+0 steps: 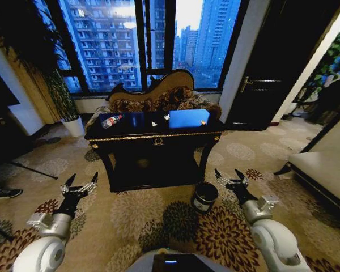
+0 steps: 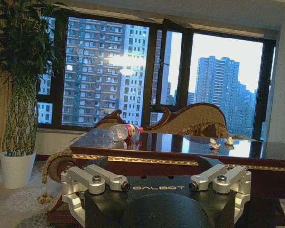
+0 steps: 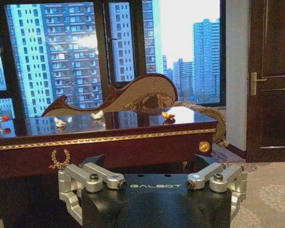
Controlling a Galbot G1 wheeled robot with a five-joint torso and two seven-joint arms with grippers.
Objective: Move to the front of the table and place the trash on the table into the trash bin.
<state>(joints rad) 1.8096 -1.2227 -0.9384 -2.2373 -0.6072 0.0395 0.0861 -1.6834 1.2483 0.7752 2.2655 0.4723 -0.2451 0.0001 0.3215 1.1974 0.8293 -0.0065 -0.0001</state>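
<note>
The glossy black table (image 1: 156,136) with gold trim stands ahead of me on the patterned carpet. On its left end lies a clear bottle (image 1: 111,120) with a red label and cap, which the left wrist view shows as the bottle (image 2: 125,131) on its side. White scraps (image 1: 154,123) lie near the middle of the top, and an orange scrap (image 1: 203,122) lies to the right. The right wrist view shows white scraps (image 3: 98,114) and the orange scrap (image 3: 168,115). The black trash bin (image 1: 204,196) sits on the floor by the table's front right leg. My left gripper (image 1: 79,186) and right gripper (image 1: 230,178) hang low before the table, both open and empty. The right one is just beside the bin.
A carved brown sofa (image 1: 158,93) stands behind the table, against tall windows. A potted plant (image 1: 68,110) is at the back left and a dark door (image 1: 266,85) at the back right. A low pale platform (image 1: 323,167) runs along the right. A shoe (image 1: 4,194) lies at the left.
</note>
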